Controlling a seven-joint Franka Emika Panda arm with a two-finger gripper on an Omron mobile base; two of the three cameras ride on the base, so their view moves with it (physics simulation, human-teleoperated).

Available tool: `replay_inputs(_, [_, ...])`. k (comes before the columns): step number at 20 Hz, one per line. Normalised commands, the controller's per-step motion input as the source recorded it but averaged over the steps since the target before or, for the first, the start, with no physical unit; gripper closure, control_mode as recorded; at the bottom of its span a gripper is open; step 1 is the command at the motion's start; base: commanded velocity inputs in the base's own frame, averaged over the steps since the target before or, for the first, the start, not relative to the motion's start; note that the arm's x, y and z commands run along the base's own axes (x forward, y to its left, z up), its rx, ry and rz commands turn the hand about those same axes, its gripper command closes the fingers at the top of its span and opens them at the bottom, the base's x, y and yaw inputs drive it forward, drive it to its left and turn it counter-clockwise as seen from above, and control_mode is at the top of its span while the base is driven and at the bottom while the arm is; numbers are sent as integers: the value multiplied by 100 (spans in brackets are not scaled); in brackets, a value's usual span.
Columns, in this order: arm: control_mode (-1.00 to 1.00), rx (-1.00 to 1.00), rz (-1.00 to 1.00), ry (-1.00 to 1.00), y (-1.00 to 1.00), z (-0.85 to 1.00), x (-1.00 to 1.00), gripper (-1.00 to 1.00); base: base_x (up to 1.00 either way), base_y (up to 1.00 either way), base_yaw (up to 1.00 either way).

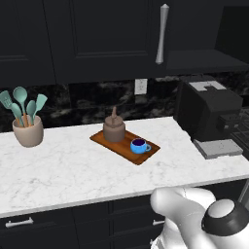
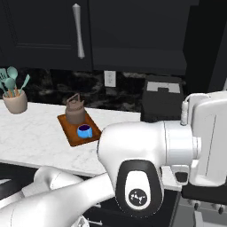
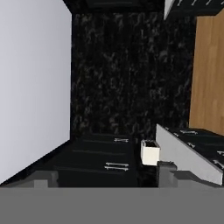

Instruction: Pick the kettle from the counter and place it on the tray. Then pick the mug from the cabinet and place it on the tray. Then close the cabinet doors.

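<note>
1. The kettle (image 1: 114,129) stands upright on the back part of the tray (image 1: 108,140), its arched handle on top.
2. The mug (image 1: 140,145) sits on the front part of the same tray, just beside the kettle and nearer the counter edge, its dark inside facing up.
3. The tray lies flat on the counter (image 1: 73,165), set at an angle to the front edge, about midway along the marble top.
4. The cabinet doors (image 1: 104,34) hang above the counter, and one long silver bar handle (image 1: 162,34) runs down the right-hand door.
5. A beige pot of teal utensils (image 1: 26,121) stands at the left end of the counter, well apart from the tray.
6. A black coffee machine (image 1: 209,112) sits at the right end of the counter.
7. The gripper (image 3: 105,177) shows in the hand view with its two dark tips spread wide and nothing between them; it points along dark drawer fronts and a dark speckled wall.
</note>
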Motion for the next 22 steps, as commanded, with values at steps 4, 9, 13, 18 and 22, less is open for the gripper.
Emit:
replay_inputs(4, [-100, -1, 9, 7, -17, 0, 6, -100, 0, 0, 0])
replay_inputs(9, [-100, 0, 16, 7, -6, 0, 22, -100, 0, 0, 0])
replay_inputs(13, [-100, 0, 21, 3, -3, 0, 22, -100, 0, 0, 0])
replay_inputs(18, [-100, 0, 21, 2, -9, 0, 7, -100, 0, 0, 0])
replay_inputs(22, [-100, 0, 22, 8, -5, 0, 9, -100, 0, 0, 0])
